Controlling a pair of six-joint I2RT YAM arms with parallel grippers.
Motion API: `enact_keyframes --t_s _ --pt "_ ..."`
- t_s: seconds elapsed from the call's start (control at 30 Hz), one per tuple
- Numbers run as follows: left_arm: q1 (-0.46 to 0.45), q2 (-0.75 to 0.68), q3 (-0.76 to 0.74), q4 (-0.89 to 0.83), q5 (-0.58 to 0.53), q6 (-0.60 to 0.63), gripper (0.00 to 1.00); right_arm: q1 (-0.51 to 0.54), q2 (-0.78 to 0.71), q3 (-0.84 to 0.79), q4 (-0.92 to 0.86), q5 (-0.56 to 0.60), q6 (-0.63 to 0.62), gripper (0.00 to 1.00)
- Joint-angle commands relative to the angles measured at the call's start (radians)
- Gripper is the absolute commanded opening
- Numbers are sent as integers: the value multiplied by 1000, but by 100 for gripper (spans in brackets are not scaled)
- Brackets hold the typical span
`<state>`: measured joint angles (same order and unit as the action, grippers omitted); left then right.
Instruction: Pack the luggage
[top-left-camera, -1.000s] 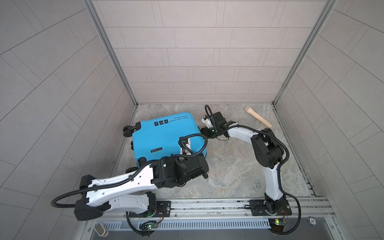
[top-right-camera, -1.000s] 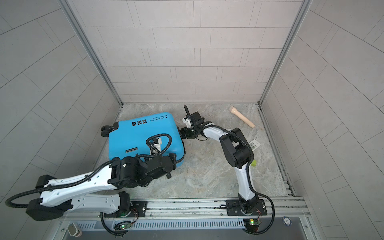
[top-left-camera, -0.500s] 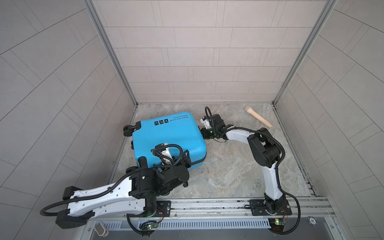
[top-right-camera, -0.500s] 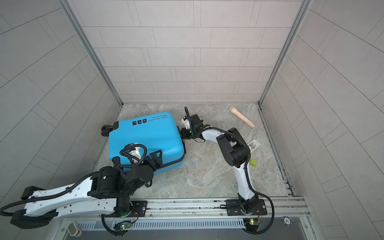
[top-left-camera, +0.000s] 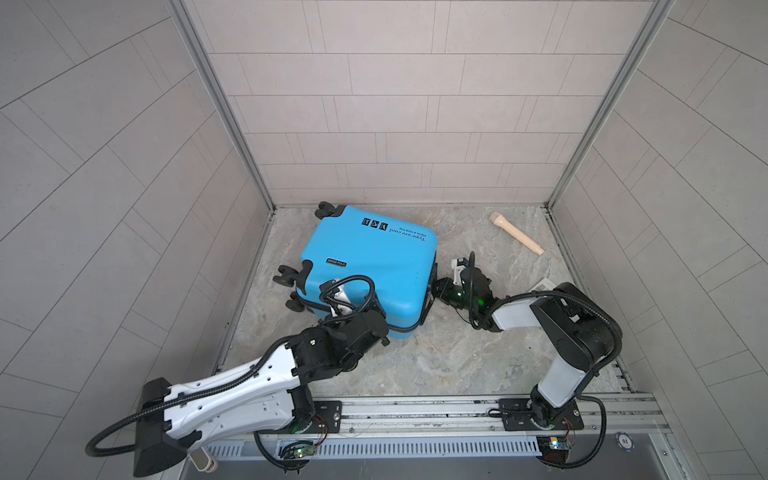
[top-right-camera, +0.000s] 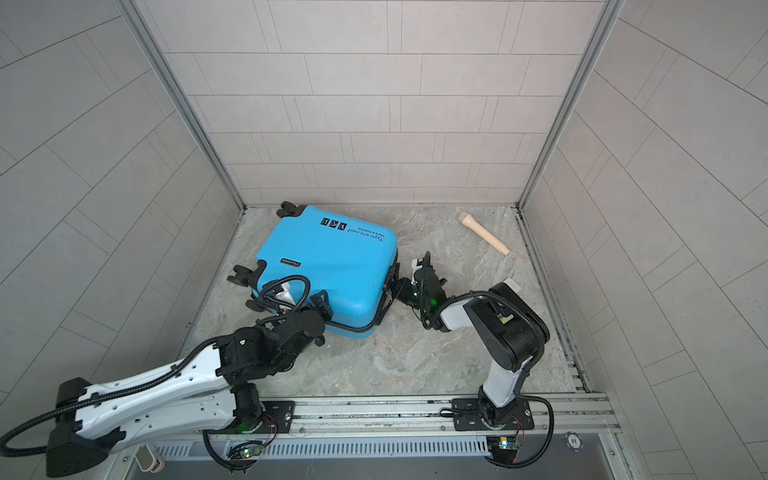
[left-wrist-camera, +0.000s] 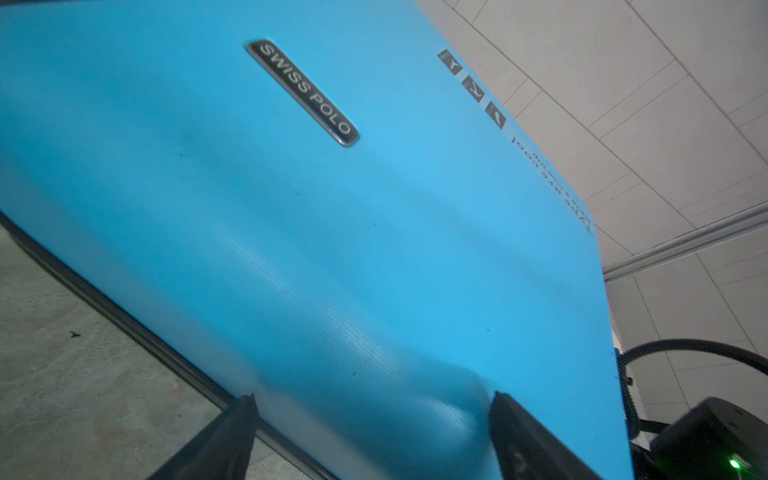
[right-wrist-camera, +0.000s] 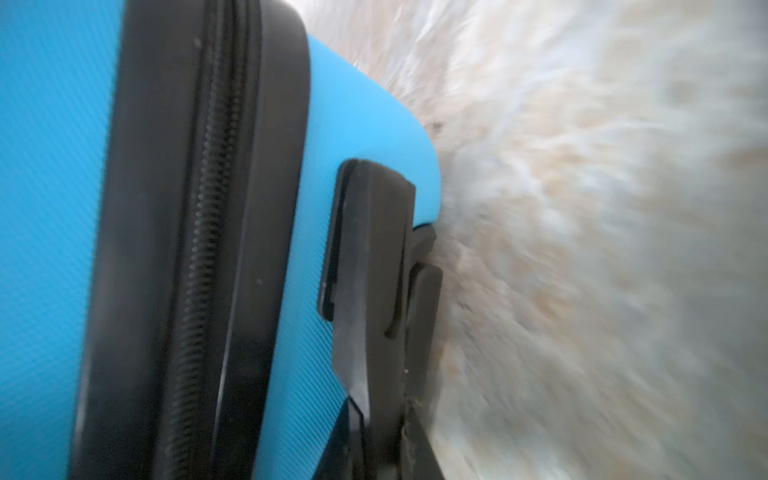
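Luggage (top-left-camera: 365, 266) lay flat and zipped shut on the back-left part of the tabletop (top-left-camera: 436, 365), its wheels (top-left-camera: 286, 276) toward the left edge and back-left corner. The shell was smooth bright-blue hard plastic with rounded corners and a fine woven grain up close. It carried a glossy black oblong badge (left-wrist-camera: 303, 93) reading SWISS POLO, and a ribbed black zipper (right-wrist-camera: 199, 249) ran between matte black bands. A smooth beige rod (top-left-camera: 516, 232) with a flared end lay well apart, near the back-right corner. Left arm stretched low from the front rail. Left gripper (left-wrist-camera: 372, 397) was tilted over the luggage's near corner, fingers spread wide, the shell's edge between them. Right arm stood with elbow raised, forearm reaching low toward the luggage's right side. Right gripper (top-left-camera: 438, 287) sat against the lower shell beside the zipper, fingers drawn nearly together. The blurred right wrist view did not show whether anything was pinched.
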<state>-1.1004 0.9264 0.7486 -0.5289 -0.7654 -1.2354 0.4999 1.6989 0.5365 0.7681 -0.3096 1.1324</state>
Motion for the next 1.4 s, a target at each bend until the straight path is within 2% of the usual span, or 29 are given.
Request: enact_keyframes --t_s 0.0,0.13,0.2,0.27,0.33,0.43,0.53,0.63,0.7,0.8,0.93,1.03,1.13,1.23,1.37 --pt "43 19 38 88 76 99 93 80 -30 -113 -76 110 104 0" --pt "125 17 2 168 133 126 93 287 -232 -117 -252 310 97 0" --pt "178 17 -21 196 160 137 93 402 -353 -99 -392 457 78 18" --pt "233 19 -49 245 216 154 93 484 -461 -84 -529 566 51 40" --pt "291 27 -61 279 258 180 93 521 -541 -82 -631 619 27 53" --pt "364 52 -58 318 319 220 92 520 -628 -86 -779 633 -18 60" --pt "437 93 -42 354 392 251 93 520 -701 -69 -914 614 -128 62" --pt "494 154 -16 391 465 281 93 520 -758 -24 -1010 552 -291 64" --pt "521 208 12 414 502 300 92 520 -791 19 -1046 500 -411 65" --pt "554 294 57 453 546 328 93 512 -818 77 -1094 482 -548 69" --pt "608 427 140 512 620 361 93 421 -784 119 -1051 362 -601 68" --pt "651 500 199 545 685 370 90 388 -720 99 -947 305 -599 65" --pt "657 430 212 486 694 350 86 380 -655 88 -818 284 -633 64" --pt "634 245 142 402 704 257 85 354 -601 49 -699 242 -647 61" --pt "489 -39 -88 435 634 56 79 322 -534 32 -586 212 -643 57"
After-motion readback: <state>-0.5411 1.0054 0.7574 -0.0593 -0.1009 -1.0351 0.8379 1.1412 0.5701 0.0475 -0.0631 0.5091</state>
